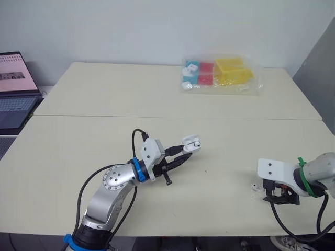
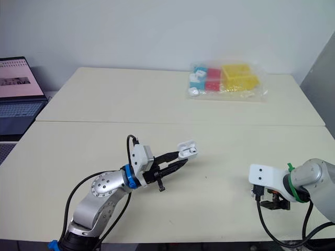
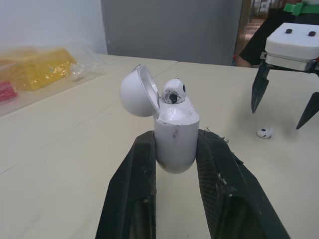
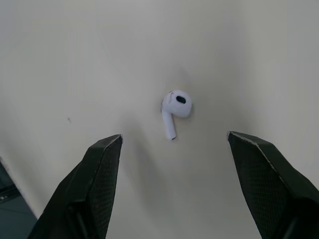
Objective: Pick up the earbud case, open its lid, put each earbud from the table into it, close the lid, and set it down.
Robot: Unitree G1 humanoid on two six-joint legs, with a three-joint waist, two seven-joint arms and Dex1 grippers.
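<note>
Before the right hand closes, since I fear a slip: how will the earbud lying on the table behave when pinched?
The earbud looks glossy and rounded, so it may squirt out when pinched. Small, so probably light; a nudge could spin it.

My left claw (image 3: 177,142) covers the lower sides of the earbud case (image 3: 174,122). From the head camera the earbud (image 1: 255,186) beside my right claw (image 1: 278,200) is too small for me to judge.
</note>
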